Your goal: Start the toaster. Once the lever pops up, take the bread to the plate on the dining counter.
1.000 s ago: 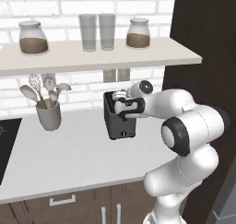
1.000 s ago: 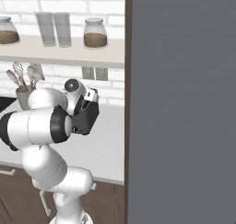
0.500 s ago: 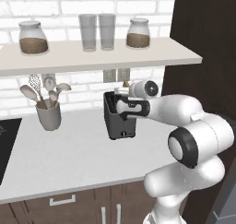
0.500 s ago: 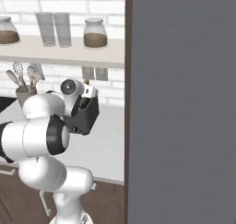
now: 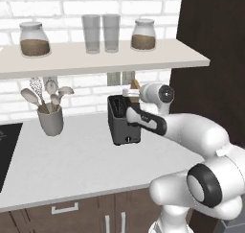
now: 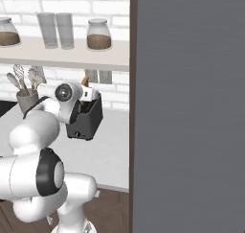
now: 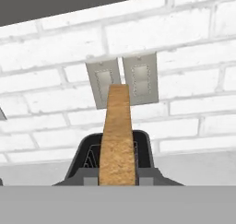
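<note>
The dark grey toaster stands on the white worktop under the shelf, also seen in the right base view. My gripper hovers just above its slots, shut on the bread, a tan slice with a brown crust that sticks up out of the fingers. In the hand view the bread stands edge-on right in front of the camera, with the toaster's open top below and behind it. The bread shows above the toaster in the right base view too. The plate and the dining counter are out of view.
A grey utensil cup stands left of the toaster. The shelf with jars and glasses hangs close overhead. Two wall sockets sit behind the toaster. A dark tall cabinet bounds the right; a black hob lies far left.
My hand has risen a little above the toaster, carrying the bread up with it, and the elbow has swung lower and to the right.
</note>
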